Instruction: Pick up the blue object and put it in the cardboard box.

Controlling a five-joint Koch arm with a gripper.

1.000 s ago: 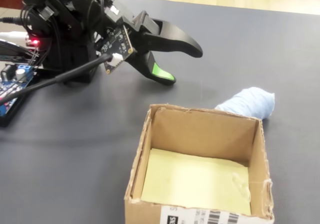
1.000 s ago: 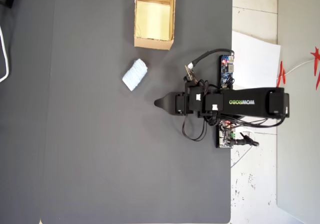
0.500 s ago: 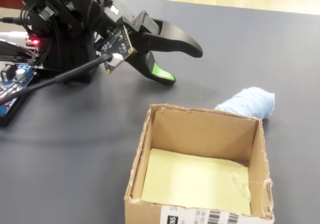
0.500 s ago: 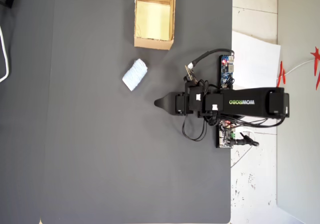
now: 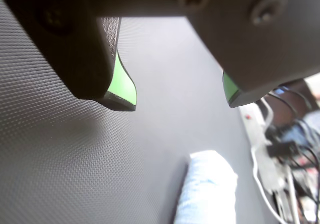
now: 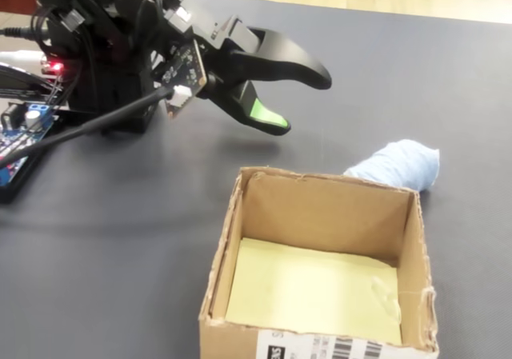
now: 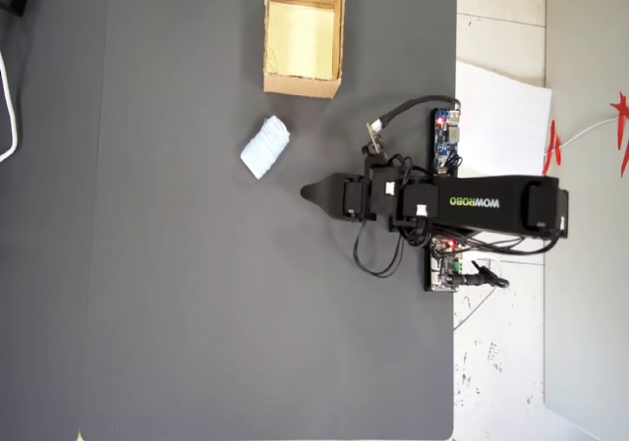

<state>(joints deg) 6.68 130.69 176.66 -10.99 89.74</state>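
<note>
The blue object (image 5: 207, 189) is a small pale-blue cloth-like lump lying on the black mat. In the fixed view the blue object (image 6: 396, 165) rests just behind the far right corner of the cardboard box (image 6: 320, 207), which is open-topped with a pale yellow floor and nothing in it. From overhead the blue object (image 7: 265, 147) lies a little below the cardboard box (image 7: 303, 85). My gripper (image 5: 180, 103) is open, green pads apart, with nothing between them. It hovers above the mat, short of the lump. The gripper (image 6: 302, 103) points toward it; from above the whole arm shows.
The black mat (image 7: 197, 264) covers most of the table. A white paper sheet (image 7: 501, 117), a circuit board (image 7: 447, 137) and loose cables (image 5: 280, 149) lie off the mat by the arm's base (image 6: 96, 47).
</note>
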